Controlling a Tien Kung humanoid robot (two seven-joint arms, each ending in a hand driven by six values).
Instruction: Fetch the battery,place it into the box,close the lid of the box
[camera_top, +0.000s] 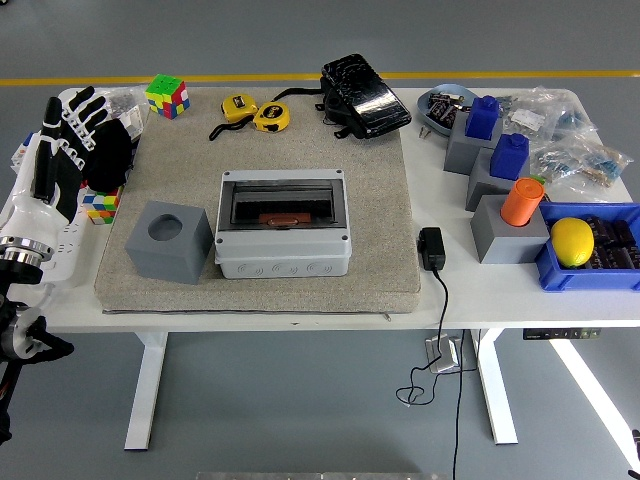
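At the table's left edge the left hand (62, 150) hovers empty, fingers spread – no legible print on the box (285, 235) – grey cube (169, 241) beside it

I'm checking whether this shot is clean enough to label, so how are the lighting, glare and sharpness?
Head view: even, soft light with only faint shadows under the grey box and the grey cube; the box's dark lid stays readable, though the glossy black bag shows bright highlights; table items look sharp; the left hand at the left edge is clear, not blurred.
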